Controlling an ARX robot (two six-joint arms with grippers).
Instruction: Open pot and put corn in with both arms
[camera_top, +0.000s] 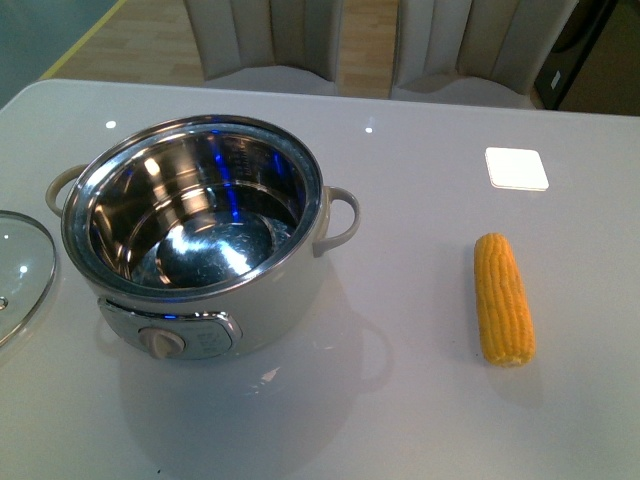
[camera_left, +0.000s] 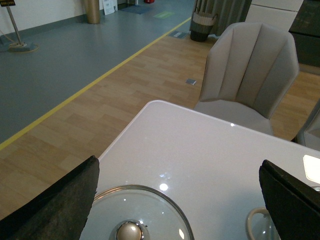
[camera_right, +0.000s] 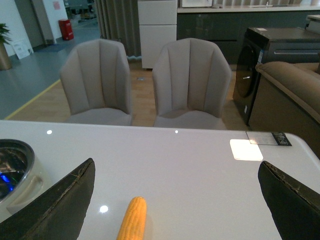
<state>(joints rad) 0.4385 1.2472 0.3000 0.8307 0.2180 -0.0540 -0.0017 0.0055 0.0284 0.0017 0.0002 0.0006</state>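
Note:
The cream-white pot (camera_top: 250, 300) stands uncovered on the white table, its steel bowl empty, dial panel facing me. Its glass lid (camera_top: 18, 270) lies flat on the table just left of it. The corn (camera_top: 503, 298) lies alone on the right side of the table. Neither arm shows in the front view. In the left wrist view my left gripper (camera_left: 177, 200) hangs open above the lid (camera_left: 150, 215) and its knob (camera_left: 129, 232), with a pot handle (camera_left: 255, 220) to one side. My right gripper (camera_right: 177, 200) is open above the table, with the corn (camera_right: 133, 217) between its fingers and below them.
A white square coaster (camera_top: 516, 167) lies at the back right of the table. Two grey chairs (camera_right: 145, 80) stand behind the far edge. The pot's rim (camera_right: 15, 160) shows at the edge of the right wrist view.

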